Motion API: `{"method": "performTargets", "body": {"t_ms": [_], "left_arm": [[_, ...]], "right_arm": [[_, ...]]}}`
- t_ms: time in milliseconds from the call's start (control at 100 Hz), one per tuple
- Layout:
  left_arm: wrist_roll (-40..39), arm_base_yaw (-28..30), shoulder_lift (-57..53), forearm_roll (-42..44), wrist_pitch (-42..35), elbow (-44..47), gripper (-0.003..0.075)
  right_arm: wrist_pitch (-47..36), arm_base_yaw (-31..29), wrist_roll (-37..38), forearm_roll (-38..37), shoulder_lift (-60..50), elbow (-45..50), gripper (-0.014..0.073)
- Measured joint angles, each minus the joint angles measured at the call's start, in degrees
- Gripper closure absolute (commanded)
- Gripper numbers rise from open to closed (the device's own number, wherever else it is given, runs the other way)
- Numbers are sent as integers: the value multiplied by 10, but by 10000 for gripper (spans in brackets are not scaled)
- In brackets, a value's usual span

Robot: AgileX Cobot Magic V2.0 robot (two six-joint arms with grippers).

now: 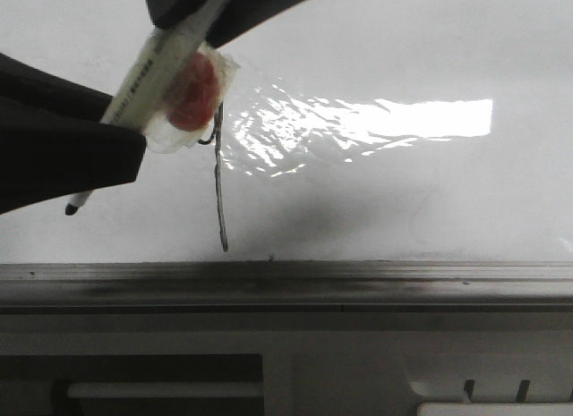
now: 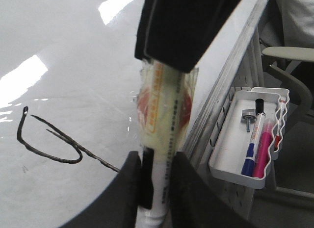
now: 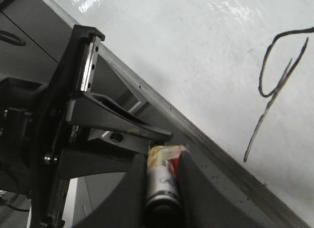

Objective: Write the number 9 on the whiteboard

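A white marker wrapped in clear tape with a red patch slants over the whiteboard. Both grippers grasp it. My left gripper comes in from the left, shut on the barrel near the black tip. My right gripper is shut on the upper end. In the left wrist view the marker sits between the fingers. The number 9, a thin black loop with a long tail, is drawn just right of the marker. The number 9 also shows in the right wrist view. Whether the tip touches the board I cannot tell.
A grey metal rail runs along the board's near edge. A white tray hangs off the board's side, holding a blue pen, a pink pen and a bolt. Bright glare lies right of the stroke.
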Motion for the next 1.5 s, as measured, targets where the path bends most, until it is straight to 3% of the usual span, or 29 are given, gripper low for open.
{"method": "performTargets", "body": {"t_ms": [80,230,320,410,580,700,1300,1390,1500], "left_arm": [[0,0,1,1,1,0,740],[-13,0,1,-16,0,0,740],[-19,0,1,-53,0,0,741],[-30,0,1,-142,1,0,741],[-36,0,2,-456,28,0,741],[-42,0,20,-565,52,0,741],[-57,0,72,-589,55,-2,736],[-58,0,72,-589,56,-2,678],[-59,0,72,-589,63,-2,530]], "right_arm": [[1,0,0,0,0,0,531],[8,0,0,0,0,0,204],[14,0,0,0,0,0,118],[14,0,0,0,1,0,121],[19,0,0,0,1,0,121],[22,0,0,0,1,0,121],[38,0,0,0,1,0,121],[38,0,0,0,1,0,122],[40,0,0,0,1,0,122]]}}
